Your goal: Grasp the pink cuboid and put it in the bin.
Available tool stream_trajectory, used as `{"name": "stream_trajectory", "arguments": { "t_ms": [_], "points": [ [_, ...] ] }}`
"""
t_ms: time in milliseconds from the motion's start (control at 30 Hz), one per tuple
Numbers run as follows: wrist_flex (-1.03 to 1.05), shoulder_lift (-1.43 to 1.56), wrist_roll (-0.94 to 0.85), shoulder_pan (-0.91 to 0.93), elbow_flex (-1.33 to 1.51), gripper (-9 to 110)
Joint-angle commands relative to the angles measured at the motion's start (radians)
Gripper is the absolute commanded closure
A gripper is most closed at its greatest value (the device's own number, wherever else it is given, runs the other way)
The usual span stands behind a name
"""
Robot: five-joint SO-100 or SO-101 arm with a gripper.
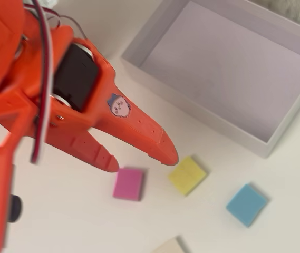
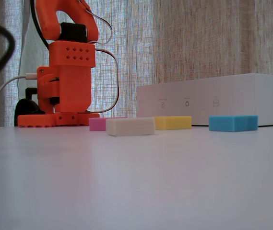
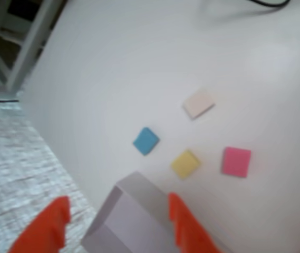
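The pink cuboid [image 1: 128, 184] lies flat on the white table, also in the fixed view [image 2: 97, 124] and the wrist view [image 3: 236, 161]. The white bin [image 1: 192, 103] stands at the upper right of the overhead view, empty; it shows in the fixed view [image 2: 213, 100], and its corner shows in the wrist view [image 3: 128, 219]. My orange gripper [image 1: 142, 161] is open and empty, held high above the table. In the overhead view its tips hang just above the pink cuboid. In the wrist view the gripper [image 3: 117, 198] frames the bin's corner.
A yellow block [image 1: 186, 175], a blue block [image 1: 246, 204] and a cream block [image 1: 168, 246] lie near the pink one. The arm's base [image 2: 62, 96] stands at the back left of the fixed view. The table edge and a chair frame [image 3: 12, 47] show at the left of the wrist view.
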Motion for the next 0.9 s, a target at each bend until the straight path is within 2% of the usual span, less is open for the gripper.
{"name": "stream_trajectory", "arguments": {
  "t_ms": [0, 300, 867],
  "points": [
    [-0.025, 0.003, -0.06, 0.029, 0.08, 78],
    [-0.132, 0.107, -0.123, 0.112, 0.457, 78],
    [-0.304, 0.02, -0.133, 0.163, 0.695, 78]
  ]
}}
